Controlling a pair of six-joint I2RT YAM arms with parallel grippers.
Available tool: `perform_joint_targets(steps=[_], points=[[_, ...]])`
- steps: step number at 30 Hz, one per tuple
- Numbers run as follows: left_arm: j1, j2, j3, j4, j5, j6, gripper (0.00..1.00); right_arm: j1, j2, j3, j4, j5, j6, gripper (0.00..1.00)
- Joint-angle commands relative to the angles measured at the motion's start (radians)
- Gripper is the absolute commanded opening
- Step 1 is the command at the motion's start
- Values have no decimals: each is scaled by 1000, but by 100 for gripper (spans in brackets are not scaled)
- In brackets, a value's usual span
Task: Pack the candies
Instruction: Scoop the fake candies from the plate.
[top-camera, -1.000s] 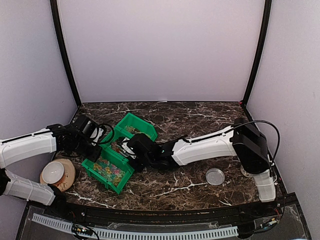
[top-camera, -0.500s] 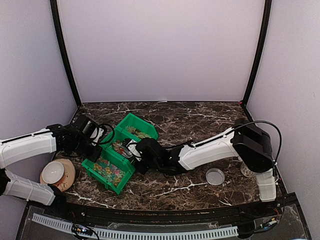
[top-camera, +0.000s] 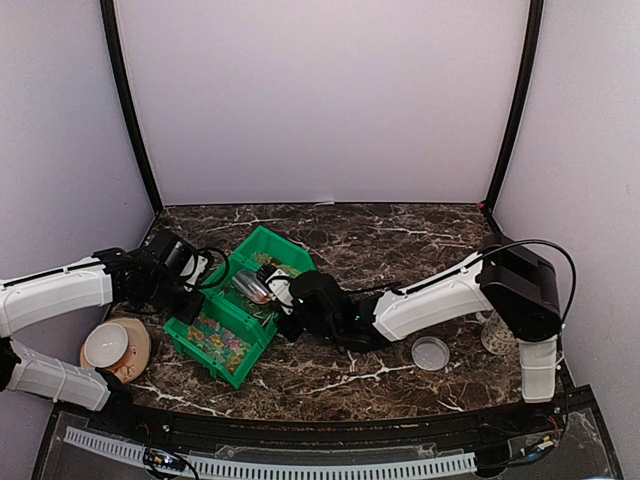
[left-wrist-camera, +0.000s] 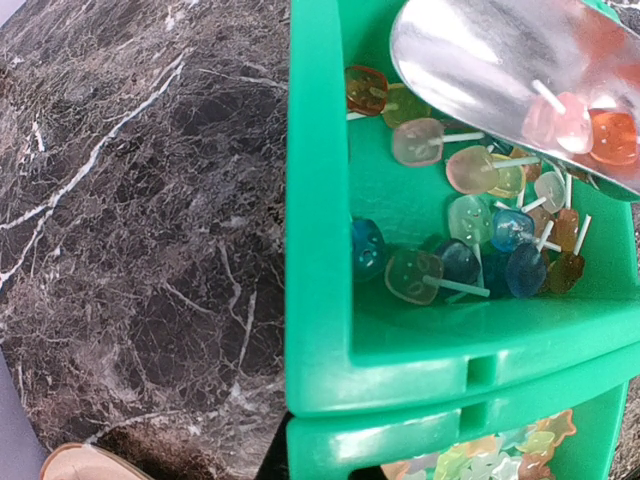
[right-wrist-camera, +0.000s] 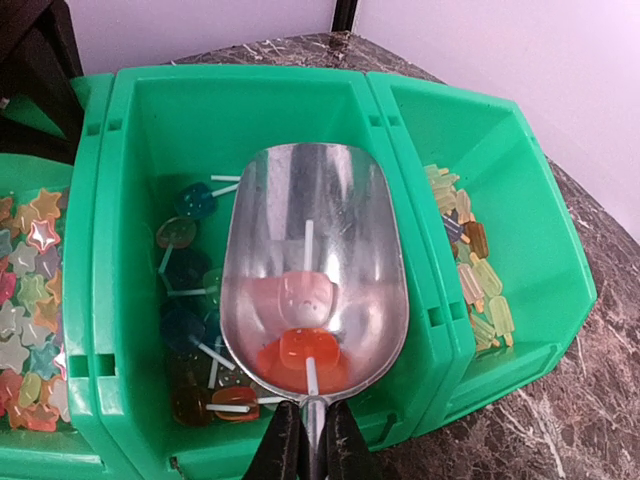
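Candies (right-wrist-camera: 195, 200): where are they all sitting? Mostly asking about the lollipop ones.

Reply: Most are in the middle green bin (right-wrist-camera: 240, 100), a loose heap of blue, orange, green and pink lollipops with white sticks. Two more (one pink, one orange) lie in the metal scoop (right-wrist-camera: 310, 220), which hangs over that same bin.

OP: Who's got the scoop?

Reply: The right pincer (right-wrist-camera: 312, 438), fingers clamped tight on the scoop's thin handle. The left pincer (top-camera: 188, 298) is closed too, right at the left edge of the bin row (its own camera shows no fingers, so I can't tell if it's pinching the plastic or just sitting there).

OP: What about the neighbours?

Reply: Star candies (right-wrist-camera: 30, 300) fill the bin on one side, and popsicle-shaped ones (right-wrist-camera: 480, 270) lie in the bin on the other. All three bins touch, in a row on the dark marble bench (top-camera: 400, 230). A clear round lid (top-camera: 431, 352) lies flat on the bench beside the right arm, well apart from the bins.
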Motion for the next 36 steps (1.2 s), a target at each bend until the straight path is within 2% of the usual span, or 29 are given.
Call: perform_joint_targets(steps=[1, 6, 11, 17, 25, 36], points=[[-7, -52, 26, 110, 21, -9, 0, -8, -51, -10, 70, 28, -4, 0], [-7, -49, 27, 110, 22, -9, 0, -8, -73, -3, 5, 49, -32, 0], [-7, -47, 28, 110, 20, -10, 0, -7, -79, 41, -153, 87, -75, 0], [-7, -46, 29, 111, 20, -10, 0, -5, -116, 18, -214, 73, -98, 0], [-6, -40, 33, 107, 19, -11, 0, 13, -66, 202, -596, 65, -144, 0], [-7, -47, 29, 110, 19, -11, 0, 21, 51, 478, -959, 69, -140, 0]])
